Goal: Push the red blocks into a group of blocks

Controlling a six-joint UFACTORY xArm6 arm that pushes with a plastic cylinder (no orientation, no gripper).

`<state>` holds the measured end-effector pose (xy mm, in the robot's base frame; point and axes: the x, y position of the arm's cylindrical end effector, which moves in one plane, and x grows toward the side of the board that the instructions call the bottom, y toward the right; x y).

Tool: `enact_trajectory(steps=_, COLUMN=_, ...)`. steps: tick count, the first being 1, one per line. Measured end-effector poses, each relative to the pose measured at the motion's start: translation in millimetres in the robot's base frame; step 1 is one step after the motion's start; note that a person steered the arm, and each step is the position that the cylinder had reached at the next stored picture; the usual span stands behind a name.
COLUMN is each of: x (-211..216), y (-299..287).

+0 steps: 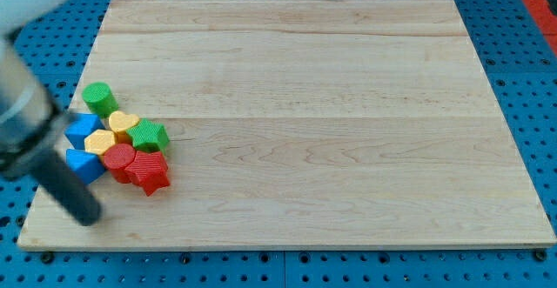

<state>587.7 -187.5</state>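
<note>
my tip (87,218) sits near the view's bottom left corner of the wooden board (305,105), just below and left of the cluster, touching no block as far as i can see. there are no jaws on this rod, so nothing to open or close. nearest it is the lower blue block (83,164), then the red star (150,172) and the red cylinder (118,160), touching each other. behind them lie the yellow block (99,141), the green star (149,136), the yellow heart (124,123) and the upper blue block (82,130); farthest, the green cylinder (99,98) stands slightly apart. both reds already press against the pile, so i judge the grouping essentially done.
</note>
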Motion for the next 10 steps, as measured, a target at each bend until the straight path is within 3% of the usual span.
enact_trajectory(steps=1, x=0, y=51)
enact_trajectory(steps=4, x=-34, y=46)
enact_trajectory(steps=10, x=-46, y=26)
